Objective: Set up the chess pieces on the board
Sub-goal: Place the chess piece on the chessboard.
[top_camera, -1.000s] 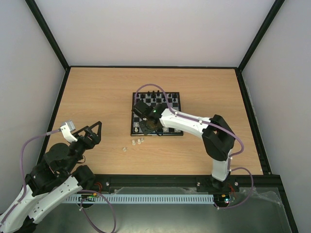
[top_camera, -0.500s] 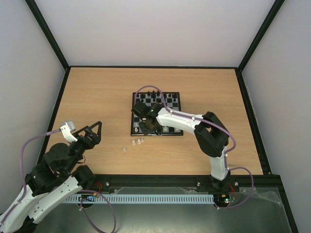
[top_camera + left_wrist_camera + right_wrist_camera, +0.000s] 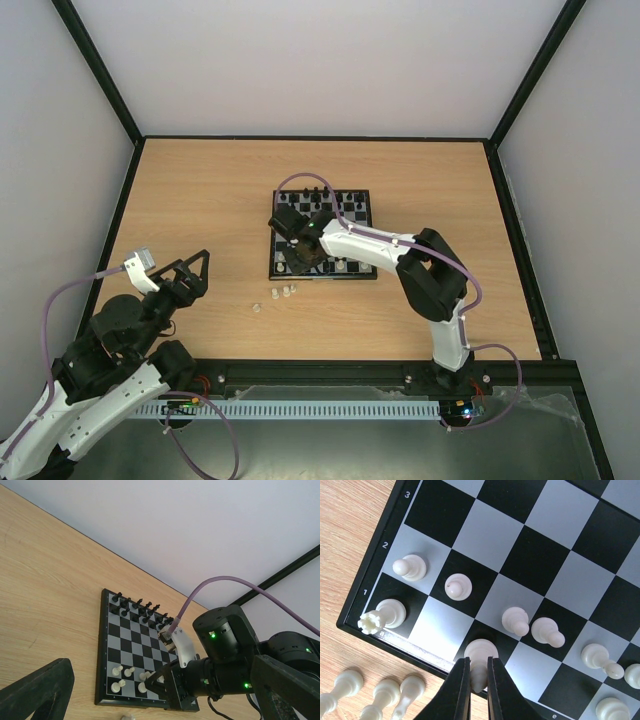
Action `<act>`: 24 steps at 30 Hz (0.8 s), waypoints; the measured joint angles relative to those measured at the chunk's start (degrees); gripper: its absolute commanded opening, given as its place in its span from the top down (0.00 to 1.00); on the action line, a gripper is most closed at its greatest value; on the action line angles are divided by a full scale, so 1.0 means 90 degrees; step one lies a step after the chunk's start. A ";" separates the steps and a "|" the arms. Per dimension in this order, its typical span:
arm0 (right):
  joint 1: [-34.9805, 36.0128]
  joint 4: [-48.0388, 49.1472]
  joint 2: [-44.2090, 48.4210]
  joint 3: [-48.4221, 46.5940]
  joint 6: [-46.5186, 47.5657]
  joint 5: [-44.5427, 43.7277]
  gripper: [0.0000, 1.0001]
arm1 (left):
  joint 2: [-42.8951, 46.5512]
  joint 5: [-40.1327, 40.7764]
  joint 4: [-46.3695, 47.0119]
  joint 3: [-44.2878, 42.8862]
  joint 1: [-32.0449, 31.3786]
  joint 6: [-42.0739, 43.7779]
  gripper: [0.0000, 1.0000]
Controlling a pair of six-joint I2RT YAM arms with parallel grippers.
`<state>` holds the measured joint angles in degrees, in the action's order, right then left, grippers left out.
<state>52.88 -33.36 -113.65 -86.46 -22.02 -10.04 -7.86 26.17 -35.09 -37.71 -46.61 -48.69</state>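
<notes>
— Over the front row of the board (image 3: 374, 569), the right fingers (image 3: 460, 690) are pinched almost shut on a white piece (image 3: 481, 649), gripping its slim upper part. Its base is above the black square third from the corner, close to the front rim.

— Is it down yet?

— I cannot tell whether the base touches. That is the first worry. If the fingers let go while it hangs or leans, so small a piece would likely topple. From there it could roll over the rim onto the bench (image 3: 200, 200).

— And the neighbours?

— A pawn (image 3: 516, 620) stands just beyond it in the second row, with another just beside that one. A sideways drift on release, or fingers that spread too wide, could clip the nearer pawn and push it into the other. The corner piece (image 3: 382, 616) is farther off and looks safer.

— Could the other arm interfere?

— Hardly. The left fingers (image 3: 35, 692) are spread as wide as they go and hold nothing. They hang over the bench, well apart from the board.

— Anything further ahead?

— Three loose pieces (image 3: 377, 700) wait on the bench just off the near corner, close together. They are standing upright. Packed like that, a pinch on one may nudge the next, and a piece knocked on its side would probably skid or spin. The black pieces (image 3: 140, 605) on the far rows are well clear of all this.
</notes>
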 measured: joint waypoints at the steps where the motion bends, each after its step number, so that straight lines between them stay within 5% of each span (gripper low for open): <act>1: -0.0002 0.0007 -0.0005 -0.0010 0.0000 0.0000 0.95 | 0.0000 0.0000 0.0000 0.0000 0.0000 0.0000 0.00; 17: -0.0044 0.0015 -0.0100 -0.0012 0.0005 0.0027 0.91 | 0.0000 -0.0002 0.0000 0.0000 0.0000 0.0005 0.01; 24: -0.0085 0.0015 -0.0100 -0.0012 0.0022 0.0029 0.81 | -0.0007 -0.0002 0.0002 0.0000 0.0000 0.0032 0.01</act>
<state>52.12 -33.23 -114.54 -86.56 -21.82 -9.78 -7.92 26.15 -35.07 -37.71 -46.61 -48.40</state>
